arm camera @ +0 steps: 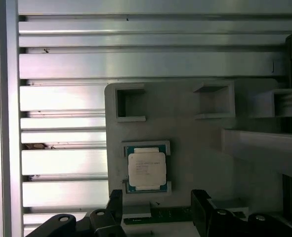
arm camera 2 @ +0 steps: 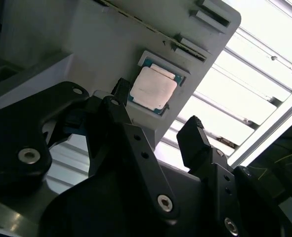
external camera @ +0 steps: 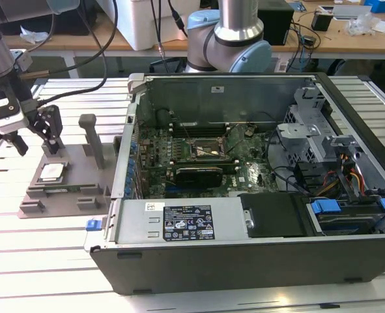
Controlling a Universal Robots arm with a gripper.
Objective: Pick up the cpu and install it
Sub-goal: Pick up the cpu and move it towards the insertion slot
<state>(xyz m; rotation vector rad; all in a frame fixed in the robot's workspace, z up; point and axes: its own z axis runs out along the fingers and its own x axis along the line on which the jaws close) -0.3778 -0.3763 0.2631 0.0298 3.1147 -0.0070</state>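
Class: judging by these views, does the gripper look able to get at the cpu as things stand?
Probably yes. The gripper hangs open close to the cpu, which lies uncovered in its recess on the grey holder, with nothing between them.

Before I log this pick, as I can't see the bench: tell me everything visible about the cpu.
The cpu is a small flat square chip with a silver-grey metal top, faint print and a thin greenish rim. It lies flat, top up, seated in a shallow recess of the grey holder plate, which sits beside the open computer case. Only the holder touches it. The gripper hangs open above it, clear of it.
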